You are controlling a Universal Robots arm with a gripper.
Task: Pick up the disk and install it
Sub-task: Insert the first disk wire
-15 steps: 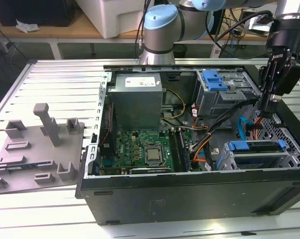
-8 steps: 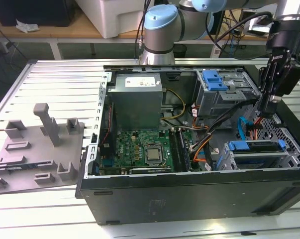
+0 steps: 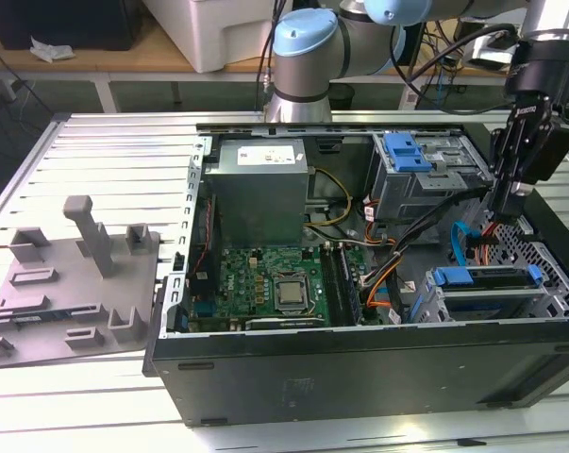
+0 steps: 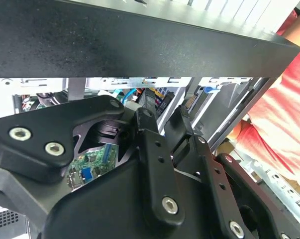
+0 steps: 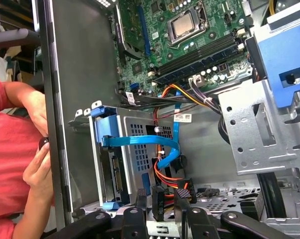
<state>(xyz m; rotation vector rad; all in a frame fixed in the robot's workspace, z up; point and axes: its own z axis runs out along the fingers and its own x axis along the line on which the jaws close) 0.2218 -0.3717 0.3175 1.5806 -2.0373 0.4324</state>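
— Gripper (image 3: 503,203) first: what was it holding?
— Nothing, as far as I could judge. It hung low inside the computer case (image 3: 359,377). In the first wrist view its fingers (image 5: 141,199) stood apart, with a black plug (image 5: 158,195) between them but no pinch on it.
— And the disk?
— The disk (image 3: 484,294) stood on edge in the drive cage (image 3: 553,288) at the exterior view's right, with a blue rail (image 3: 482,276) along its upper edge. Its connector end (image 5: 115,174) faced into the case, I'd say so the leads could reach it.
— Were they plugged in?
— Couldn't tell. A blue data cable (image 5: 140,142) looped across the cage's side, and orange wires (image 5: 164,177) hung just beside it, near the gripper.
— Further out?
— The motherboard (image 3: 265,274) sat beside the cage, with the power supply (image 3: 260,184) beyond it. The case lay on its side with the panel off, probably so the arm (image 3: 308,42) could reach in from above. A person's hand (image 5: 35,169) was close against the case's outer wall; why, I couldn't say.
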